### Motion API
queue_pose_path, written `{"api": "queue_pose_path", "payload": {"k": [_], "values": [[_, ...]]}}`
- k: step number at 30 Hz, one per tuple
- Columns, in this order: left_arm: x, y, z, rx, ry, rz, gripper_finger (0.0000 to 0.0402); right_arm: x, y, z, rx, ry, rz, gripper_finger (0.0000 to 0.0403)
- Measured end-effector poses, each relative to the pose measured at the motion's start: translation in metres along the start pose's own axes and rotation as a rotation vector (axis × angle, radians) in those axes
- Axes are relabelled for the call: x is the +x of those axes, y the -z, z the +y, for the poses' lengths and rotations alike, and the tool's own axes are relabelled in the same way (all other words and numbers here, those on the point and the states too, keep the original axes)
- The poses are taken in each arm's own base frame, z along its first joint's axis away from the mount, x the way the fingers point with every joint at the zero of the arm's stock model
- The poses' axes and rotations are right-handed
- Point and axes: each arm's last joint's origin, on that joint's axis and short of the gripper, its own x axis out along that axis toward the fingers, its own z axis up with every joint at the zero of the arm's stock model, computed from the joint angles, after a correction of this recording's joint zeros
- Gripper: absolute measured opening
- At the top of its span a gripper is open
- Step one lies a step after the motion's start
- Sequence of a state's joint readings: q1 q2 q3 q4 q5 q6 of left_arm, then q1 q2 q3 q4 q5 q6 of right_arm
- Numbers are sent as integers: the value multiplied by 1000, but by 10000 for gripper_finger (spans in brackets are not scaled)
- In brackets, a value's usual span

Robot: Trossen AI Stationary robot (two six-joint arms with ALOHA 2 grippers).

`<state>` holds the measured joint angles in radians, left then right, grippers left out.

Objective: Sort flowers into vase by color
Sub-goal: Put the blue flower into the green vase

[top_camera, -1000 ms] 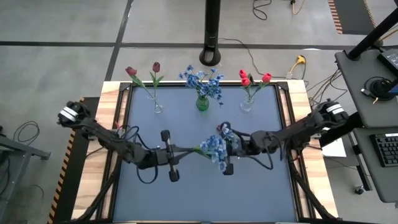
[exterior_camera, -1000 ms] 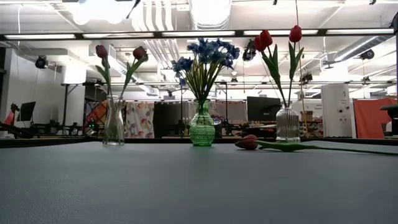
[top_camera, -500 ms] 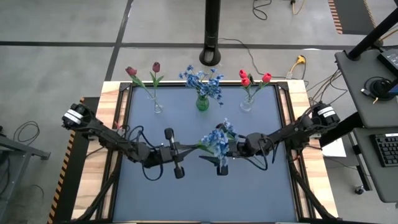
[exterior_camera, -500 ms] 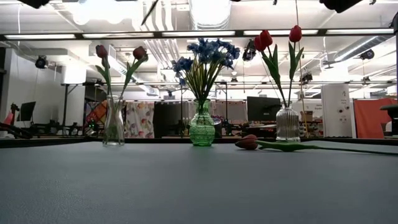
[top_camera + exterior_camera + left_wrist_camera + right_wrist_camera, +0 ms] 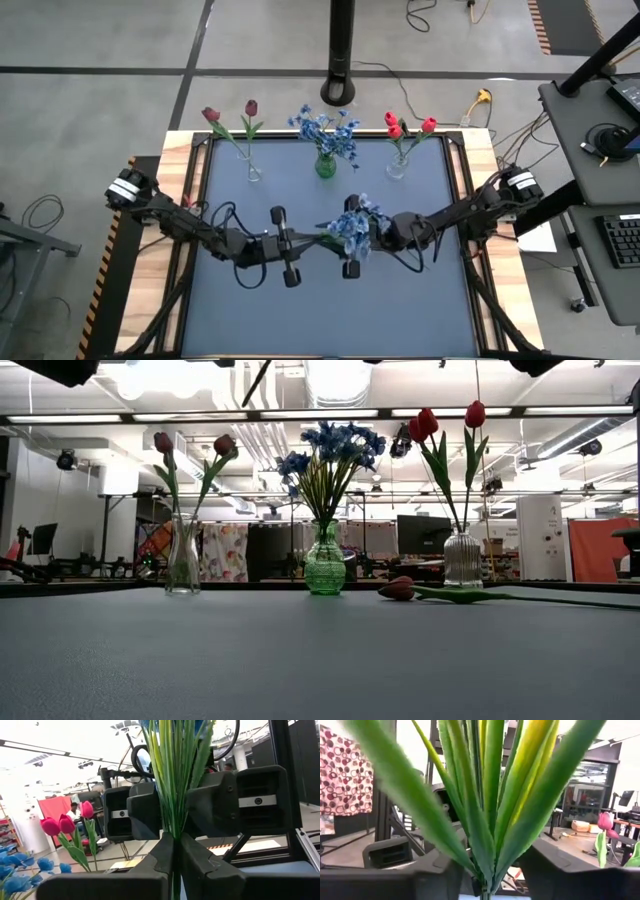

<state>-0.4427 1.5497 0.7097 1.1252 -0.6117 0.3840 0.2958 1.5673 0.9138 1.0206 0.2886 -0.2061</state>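
A sprig of blue blossoms [image 5: 350, 226] with long green leaves hangs in the air over the table's middle. My left gripper [image 5: 305, 241] is shut on its stem. My right gripper [image 5: 368, 235] faces it from the table's right, its fingers [image 5: 420, 875] open on either side of the leaves [image 5: 485, 810]. At the far edge stand three vases. The clear left one [image 5: 254, 172] has maroon tulips, the green one [image 5: 325, 165] blue blossoms, and the clear right one [image 5: 397, 167] red tulips. One red tulip [image 5: 400, 589] lies on the table. My left gripper pinches the sprig's green stem [image 5: 174, 836] between its two fingers, below where the leaves fan out. The fingers come about level from the table's left. The sprig runs on past the fingertips toward the right gripper, lifted clear of the table.
The lying tulip's stem [image 5: 520, 598] stretches along the table toward its right edge. A black pole's base [image 5: 340, 92] stands on the floor behind the table. Wooden boards [image 5: 480, 170] frame the dark mat [image 5: 320, 310].
My left gripper has gone a little toward the table's right with the blue sprig, which stays clear of the table. My right gripper has come toward the left, closer around the sprig's leaves.
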Motion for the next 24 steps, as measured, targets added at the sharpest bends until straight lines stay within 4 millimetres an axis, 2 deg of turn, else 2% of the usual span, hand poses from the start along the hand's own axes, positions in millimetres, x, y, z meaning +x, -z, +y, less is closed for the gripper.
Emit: {"api": "queue_pose_path", "payload": {"k": [7, 11, 14, 17, 24], "values": [[0, 0, 1, -24, -7, 3, 28, 0, 2, 0, 4, -4, 19, 76], [0, 1, 0, -30, -7, 7, 44, 0, 2, 0, 6, -4, 19, 42], [0, 3, 0, -32, -5, 32, 65, 0, 2, 0, 12, -4, 20, 30], [-2, 12, 0, -4, -41, 138, 90, -1, 2, -1, 15, 5, 64, 25], [-12, 38, 0, 86, -137, 415, 138, 0, -13, -15, -82, 278, 407, 24]]}}
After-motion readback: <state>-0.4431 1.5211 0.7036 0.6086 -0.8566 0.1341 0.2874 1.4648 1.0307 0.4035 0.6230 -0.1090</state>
